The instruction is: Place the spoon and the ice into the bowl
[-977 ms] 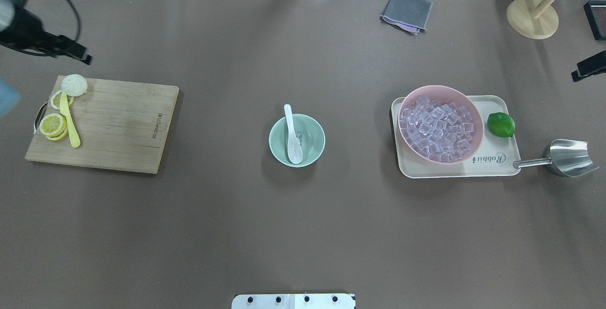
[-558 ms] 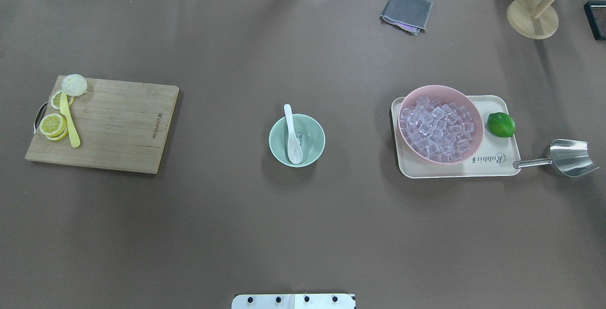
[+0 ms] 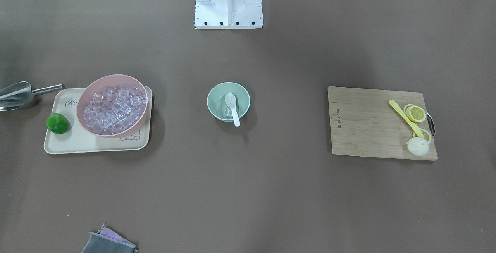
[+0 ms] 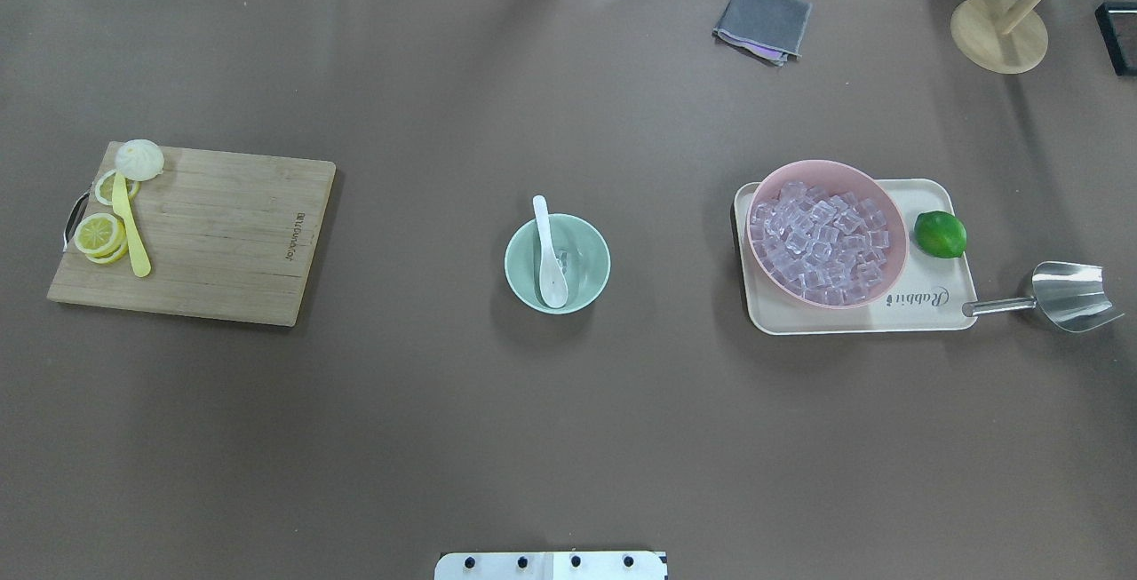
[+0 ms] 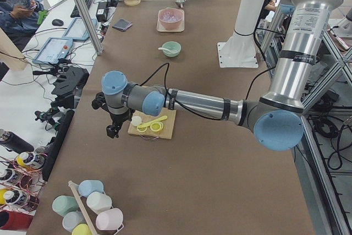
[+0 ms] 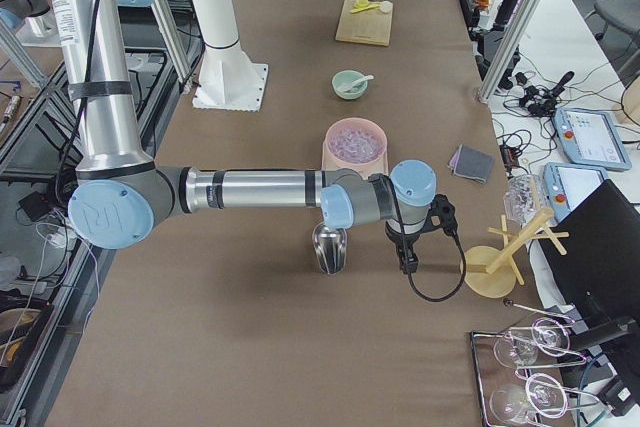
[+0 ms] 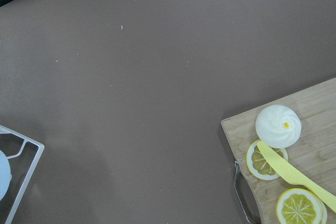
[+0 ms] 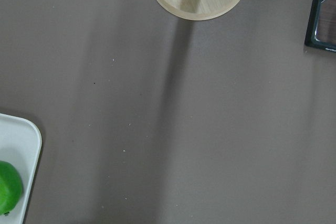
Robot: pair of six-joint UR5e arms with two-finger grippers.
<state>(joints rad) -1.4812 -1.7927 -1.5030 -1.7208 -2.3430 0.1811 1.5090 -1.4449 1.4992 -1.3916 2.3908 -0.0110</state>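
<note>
The mint-green bowl [image 4: 517,271] stands mid-table. The white spoon [image 4: 549,256] lies in it, scoop down, with its handle over the far rim. A clear ice cube [image 4: 563,260] lies in the bowl beside the scoop. Bowl [image 3: 217,92], spoon [image 3: 233,109] and ice [image 3: 225,111] also show in the front-facing view. My left gripper [image 5: 113,130] hangs beyond the cutting board's outer end, seen only in the left side view. My right gripper [image 6: 408,262] hangs beyond the steel scoop, seen only in the right side view. I cannot tell whether either is open or shut.
A pink bowl [image 4: 826,166] full of ice cubes and a lime [image 4: 940,234] sit on a cream tray [image 4: 924,306], with a steel scoop [image 4: 1066,296] beside it. A cutting board [image 4: 222,234] at left holds lemon slices, a bun and a yellow knife [image 4: 131,229]. A grey cloth [image 4: 762,22] and a wooden stand [image 4: 998,33] are at the far edge.
Both arms have drawn outwards and left the overhead view: the left off the upper left corner, the right off the right edge. Bowl, spoon and ice have not moved.
</note>
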